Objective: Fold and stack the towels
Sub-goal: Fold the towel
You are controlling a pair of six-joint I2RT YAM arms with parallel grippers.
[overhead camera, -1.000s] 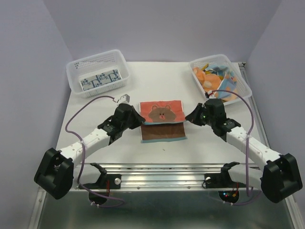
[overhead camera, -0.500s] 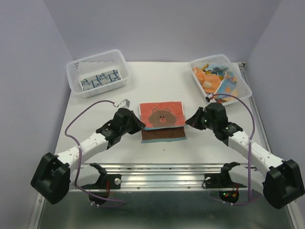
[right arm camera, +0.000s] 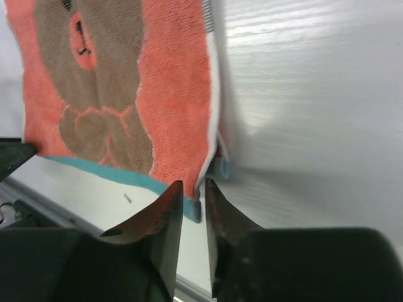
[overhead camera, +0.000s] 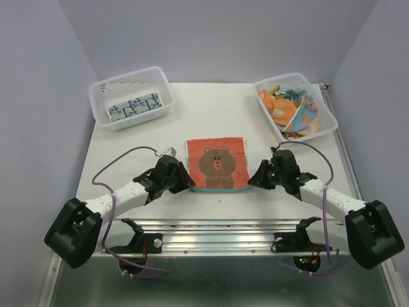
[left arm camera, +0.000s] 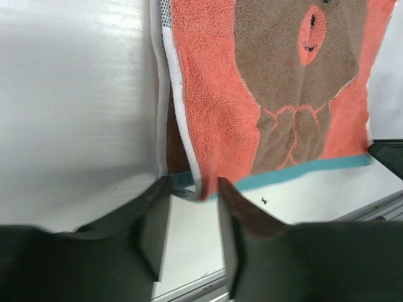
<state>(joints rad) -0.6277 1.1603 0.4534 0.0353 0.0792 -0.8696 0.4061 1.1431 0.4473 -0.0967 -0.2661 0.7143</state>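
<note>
The bear towel (overhead camera: 216, 165), orange-red with a brown bear and a teal strip along its near edge, lies face up in the middle of the desk (overhead camera: 217, 115). Both arms reach in low from the near side. The left hand (overhead camera: 186, 183) is at the towel's 7 o'clock corner and the right hand (overhead camera: 254, 179) is at its 5 o'clock corner.

Close up, the right hand (right arm camera: 193, 200) is opening at its corner, with the fingers (right arm camera: 165, 217) slightly parted and the teal hem loose between them. The left hand (left arm camera: 194, 190) has the other corner sitting between its fingers (left arm camera: 151, 220). The gap there is wider, and I cannot tell if it truly grips.

Off at 11 o'clock, a white left basket (overhead camera: 128, 75) holds a flat blue-white towel (overhead camera: 133, 106). At 1 o'clock, the right basket (overhead camera: 281, 79) carries a heap of towels (overhead camera: 291, 107) in orange and light blue.
</note>
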